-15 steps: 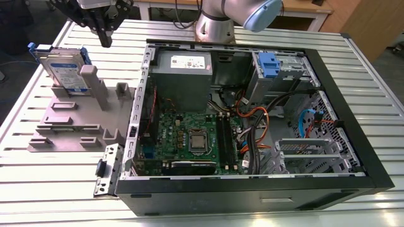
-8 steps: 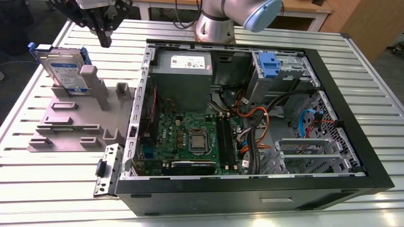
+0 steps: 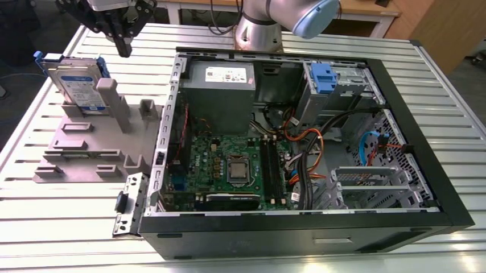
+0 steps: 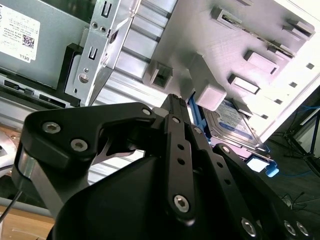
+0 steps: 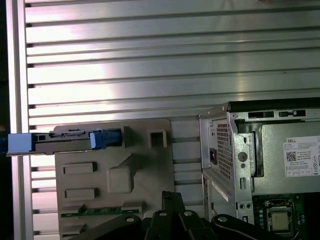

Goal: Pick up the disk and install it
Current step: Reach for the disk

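On the exterior view's left, at about 10 o'clock from the middle, you see the disk (image 3: pixel 77 85). It stands up on its edge in the grey holder (image 3: pixel 83 151), which lies flat on the metal table (image 3: pixel 61 227). In the first wrist view you look down on the disk's (image 5: pixel 70 140) thin top edge (blue bits at both ends).

Next, at about 1 o'clock from the disk, your gripper (image 3: pixel 124 52) hangs above the table. Its fingers are pressed together and hold nothing. It is near the disk but does not touch it. In the second wrist view the closed tips (image 4: pixel 172 100) point toward the holder, with the disk (image 4: pixel 232 125) just past it.

Further right lies the open computer case (image 3: pixel 304 236). Inside it, the grey power box (image 3: pixel 220 85) sits at 11 o'clock and a blue bracket (image 3: pixel 324 77) at 1 o'clock.
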You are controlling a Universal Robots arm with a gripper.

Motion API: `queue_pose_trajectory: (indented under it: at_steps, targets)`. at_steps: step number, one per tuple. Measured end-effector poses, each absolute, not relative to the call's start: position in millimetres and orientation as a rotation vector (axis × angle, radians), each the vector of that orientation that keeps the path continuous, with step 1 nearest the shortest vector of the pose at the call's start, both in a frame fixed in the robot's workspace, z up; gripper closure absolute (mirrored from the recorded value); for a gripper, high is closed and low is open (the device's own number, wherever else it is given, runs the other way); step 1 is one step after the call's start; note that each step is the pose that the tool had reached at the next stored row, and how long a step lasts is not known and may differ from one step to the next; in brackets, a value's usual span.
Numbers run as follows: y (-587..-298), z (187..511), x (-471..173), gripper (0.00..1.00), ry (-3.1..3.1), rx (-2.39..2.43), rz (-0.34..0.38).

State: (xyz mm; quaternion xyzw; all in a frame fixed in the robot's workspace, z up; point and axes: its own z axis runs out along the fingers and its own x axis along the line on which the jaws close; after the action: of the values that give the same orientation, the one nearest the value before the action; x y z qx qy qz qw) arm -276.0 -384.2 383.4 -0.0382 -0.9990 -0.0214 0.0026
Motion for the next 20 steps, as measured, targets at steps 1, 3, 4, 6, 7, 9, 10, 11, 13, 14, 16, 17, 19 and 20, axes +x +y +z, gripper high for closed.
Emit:
queue_pose_trajectory:
  at_steps: [1,3,4,6,7,9,10,11,13,14,16,17,19,20]
  targets:
    - [-384.2,383.4,-276.1,0.89,-3.133,-0.120,-0.067]
    - [-384.2,383.4,-276.5,0.89,-3.133,-0.120,-0.067]
    - [-384.2,383.4,-276.6,0.89,-3.134,-0.120,-0.067]
    - [-384.2,383.3,-277.0,0.89,-3.133,-0.120,-0.067]
    - [-384.2,383.3,-277.2,0.89,-3.134,-0.120,-0.067]
    - [-384.2,383.3,-277.6,0.89,-3.134,-0.120,-0.067]
    - [-384.2,382.9,-278.9,0.89,-3.133,-0.120,-0.067]
    - [-384.3,382.5,-279.9,0.89,-3.132,-0.120,-0.067]
    - [-384.2,382.5,-280.1,0.89,-3.132,-0.120,-0.067]
    - [-384.3,382.5,-280.1,0.89,-3.132,-0.120,-0.067]
    - [-384.3,382.2,-280.5,0.89,-3.131,-0.120,-0.067]
    - [-384.2,381.9,-280.6,0.89,-3.130,-0.120,-0.067]
    - [-384.3,381.8,-280.8,0.89,-3.130,-0.120,-0.067]
    - [-384.2,381.7,-281.1,0.89,-3.130,-0.120,-0.067]
